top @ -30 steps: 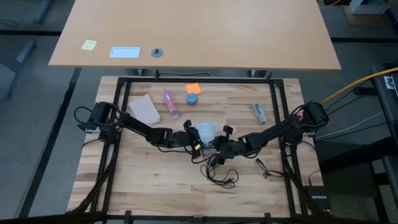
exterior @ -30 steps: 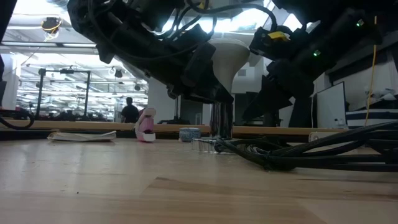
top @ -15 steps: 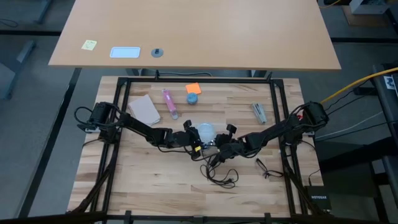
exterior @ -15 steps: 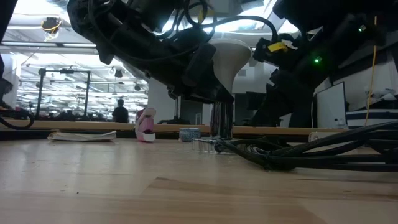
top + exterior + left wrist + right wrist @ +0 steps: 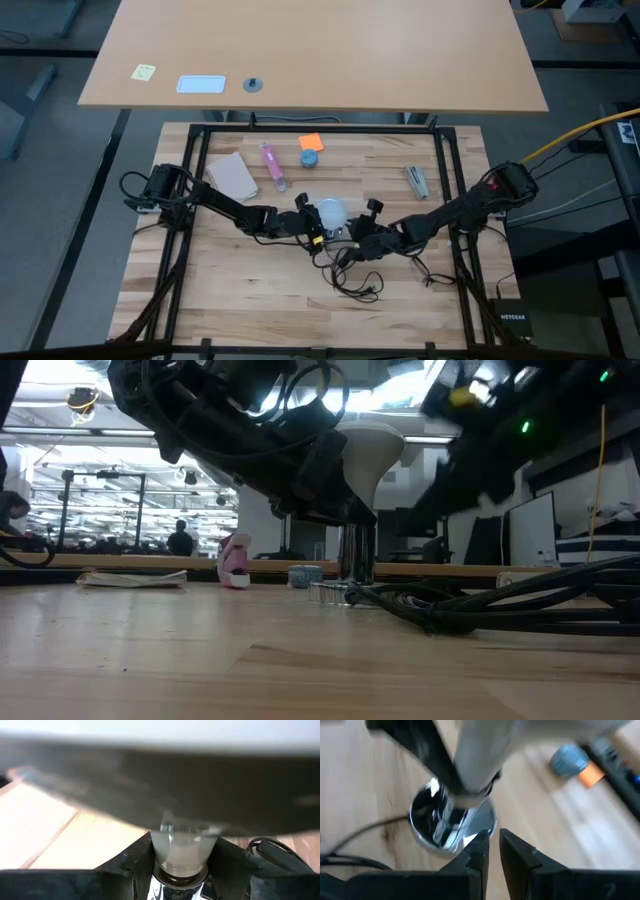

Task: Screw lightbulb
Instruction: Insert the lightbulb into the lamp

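High view: the lightbulb [image 5: 329,212] is sitting mid-counter [image 5: 240,280], far from every edge, with the left hand [image 5: 312,222] gripping it and the right hand [image 5: 362,228] lying just beside.

Low view: the frosted lightbulb [image 5: 372,452] is standing upright over the shiny lamp base [image 5: 355,565].

Left wrist view: fingers [image 5: 134,862] are pressing either side of the lightbulb's [image 5: 182,851] narrow neck.

Right wrist view: the right hand [image 5: 492,851] is almost closed, holding nothing, beside the round chrome lamp base [image 5: 440,825].
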Motion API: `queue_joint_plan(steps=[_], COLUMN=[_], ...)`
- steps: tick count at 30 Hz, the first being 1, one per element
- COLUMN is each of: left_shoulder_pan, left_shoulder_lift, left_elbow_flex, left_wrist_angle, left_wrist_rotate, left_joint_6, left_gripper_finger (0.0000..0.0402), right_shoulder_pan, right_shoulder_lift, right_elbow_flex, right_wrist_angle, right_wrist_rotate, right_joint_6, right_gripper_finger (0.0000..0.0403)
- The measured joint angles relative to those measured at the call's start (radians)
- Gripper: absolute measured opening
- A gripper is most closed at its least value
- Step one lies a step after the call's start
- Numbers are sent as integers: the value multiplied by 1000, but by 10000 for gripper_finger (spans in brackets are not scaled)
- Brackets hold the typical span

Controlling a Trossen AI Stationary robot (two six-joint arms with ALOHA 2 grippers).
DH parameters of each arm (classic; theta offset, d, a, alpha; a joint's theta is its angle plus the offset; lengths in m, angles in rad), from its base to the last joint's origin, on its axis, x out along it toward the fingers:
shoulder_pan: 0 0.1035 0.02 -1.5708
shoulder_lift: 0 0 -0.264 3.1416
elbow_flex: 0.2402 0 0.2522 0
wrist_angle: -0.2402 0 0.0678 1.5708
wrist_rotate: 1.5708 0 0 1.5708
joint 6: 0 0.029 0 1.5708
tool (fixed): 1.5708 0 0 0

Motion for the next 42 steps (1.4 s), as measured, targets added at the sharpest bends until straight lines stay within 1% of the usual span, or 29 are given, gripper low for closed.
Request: queue_joint_plan(steps=[9, 12, 14, 17, 21, 25, 30, 37, 42], left_shoulder_pan=[0, 0, 0, 0, 0, 0, 0, 0, 0], left_shoulder_lift=[0, 0, 0, 0, 0, 0, 0, 0, 0], left_elbow_flex=[0, 0, 0, 0, 0, 0, 0, 1, 1], left_wrist_angle=[0, 0, 0, 0, 0, 2, 2, 2, 2], left_wrist_rotate=[0, 0, 1, 1, 1, 2, 2, 0, 1], left_joint_6=[0, 0, 0, 2, 3, 3, 3, 0, -1], left_gripper_finger=[159, 159, 159, 159, 159, 159, 159, 159, 159], right_shoulder_pan=[80, 93, 91, 81, 58, 25, -15, -21, -21], right_shoulder_lift=[-227, -286, -307, -311, -277, -233, -170, -142, -140], right_elbow_flex=[0, 0, 0, 1, 1, 1, 1, 2, 1], right_wrist_angle=[-101, -84, -33, 99, 234, 248, 249, 296, 364], right_wrist_rotate=[211, 299, 317, 302, 194, 137, 51, 42, 31], right_joint_6=[-17, -39, -89, -200, -301, -300, -256, -249, -299], right_gripper_finger=[50, 50, 50, 50, 50, 50, 50, 50, 50])
